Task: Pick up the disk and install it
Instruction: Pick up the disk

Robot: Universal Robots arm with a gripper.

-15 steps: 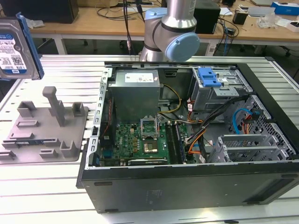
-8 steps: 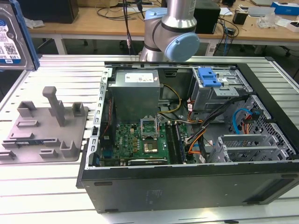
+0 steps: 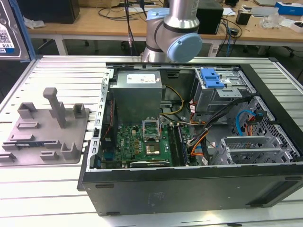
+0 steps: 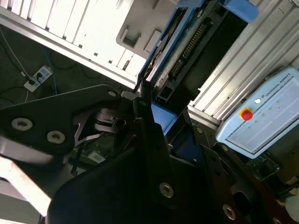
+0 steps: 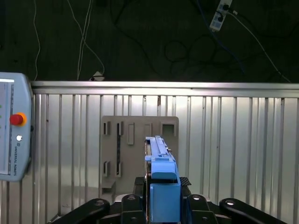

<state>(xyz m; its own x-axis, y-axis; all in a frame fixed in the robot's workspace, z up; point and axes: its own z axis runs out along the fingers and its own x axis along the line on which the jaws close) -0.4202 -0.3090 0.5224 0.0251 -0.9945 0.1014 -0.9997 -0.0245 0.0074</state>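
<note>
The disk (image 5: 161,179) stands on edge between my fingers in the first wrist view, its blue bracket facing the camera. My gripper (image 5: 161,201) is shut on it, one black finger (image 5: 131,205) on each side. In the second wrist view the disk (image 4: 187,51) shows its dark underside with a connector row and its blue frame. In the exterior view the disk (image 3: 12,30) hangs high at the far left, silver with a white-and-blue label, above the grey fixture plate (image 3: 45,127). The fixture plate (image 5: 140,149) lies on the ribbed table straight below the disk.
The open computer case (image 3: 189,142) lies on the table at the exterior view's right, with a drive cage and blue latch (image 3: 211,78) at its far corner. The arm's base (image 3: 173,28) stands behind the case. A teach pendant (image 5: 11,135) rests on the table edge.
</note>
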